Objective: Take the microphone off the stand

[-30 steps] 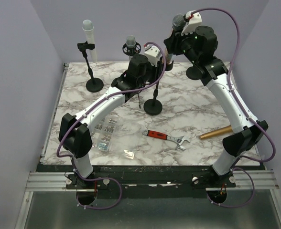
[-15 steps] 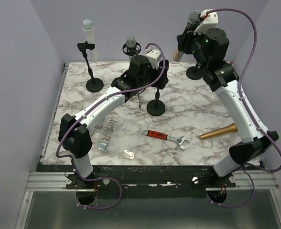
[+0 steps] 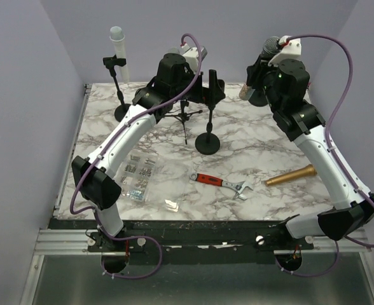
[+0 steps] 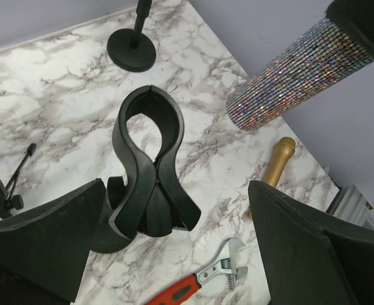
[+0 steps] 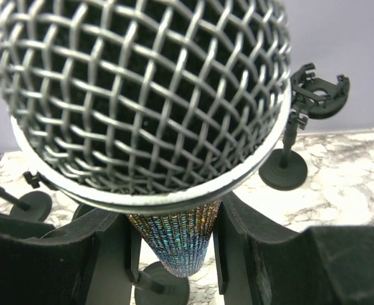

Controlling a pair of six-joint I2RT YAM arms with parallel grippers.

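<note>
The microphone has a silver mesh head (image 5: pixel 142 95) and a glittery body (image 5: pixel 174 244). My right gripper (image 5: pixel 174 254) is shut on that body and holds it in the air at the back right, head up (image 3: pixel 273 46), clear of the stands. The black stand (image 3: pixel 207 141) with a round base stands mid-table; its clip (image 4: pixel 149 159) is empty. My left gripper (image 4: pixel 174 254) is open and empty, with its jaws wide on either side of the clip and level with it. The glittery body also shows in the left wrist view (image 4: pixel 295 76).
A gold microphone (image 3: pixel 292 175) and a red-handled wrench (image 3: pixel 222 183) lie front right. A bag of screws (image 3: pixel 139 175) lies front left. A second stand (image 3: pixel 114 67), a small tripod (image 3: pixel 184 117) and a white tube (image 3: pixel 118 44) are at the back. Another round base (image 5: pixel 165 286) sits under the held microphone.
</note>
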